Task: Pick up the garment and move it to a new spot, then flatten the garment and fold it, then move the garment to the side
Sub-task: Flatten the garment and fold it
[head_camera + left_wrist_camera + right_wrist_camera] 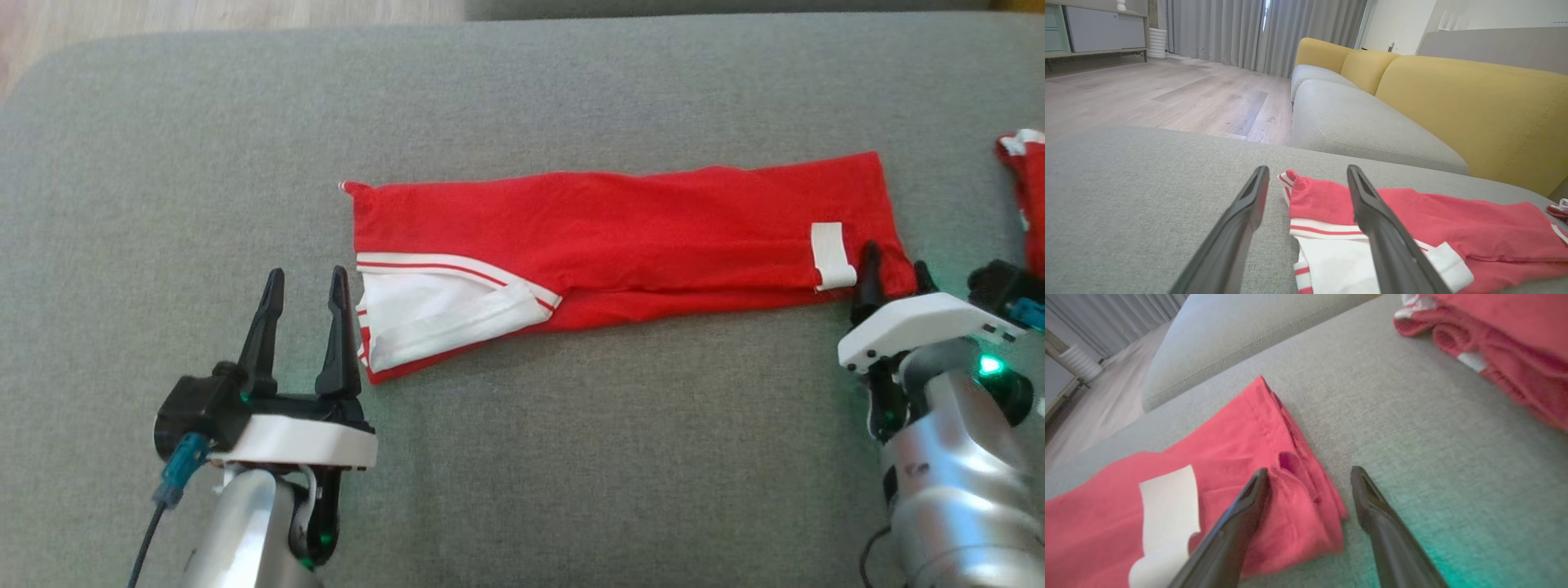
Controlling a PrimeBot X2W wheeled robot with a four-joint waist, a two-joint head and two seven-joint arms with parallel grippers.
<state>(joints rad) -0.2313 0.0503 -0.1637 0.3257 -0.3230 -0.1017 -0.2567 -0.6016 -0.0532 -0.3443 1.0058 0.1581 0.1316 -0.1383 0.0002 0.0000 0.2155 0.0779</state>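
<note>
We see the garment (620,237) lying in a long red strip across the middle of the grey cushion (571,457), running from left to right. Its left end shows a white panel (433,314) edged with red and white stripes, and near the right end there is a white label (831,255) that curls up at its lower tip.

Our left gripper (307,273) sits just beside the garment's left end with its fingers spread apart and nothing between them. In the left wrist view one finger stands in front of the striped edge (whether it touches the cloth we cannot tell).

Our right gripper (896,256) is at the near right corner of the garment, also spread wide. In the right wrist view one finger is over the red hem and the other is over bare cushion, with the corner between them and no grip closed on it.

A second red piece of clothing (1027,188) lies well apart at the cushion's right edge. Beyond the cushion are a yellow-backed sofa (1474,110), a wooden floor (1167,94) and grey curtains (1229,28).
</note>
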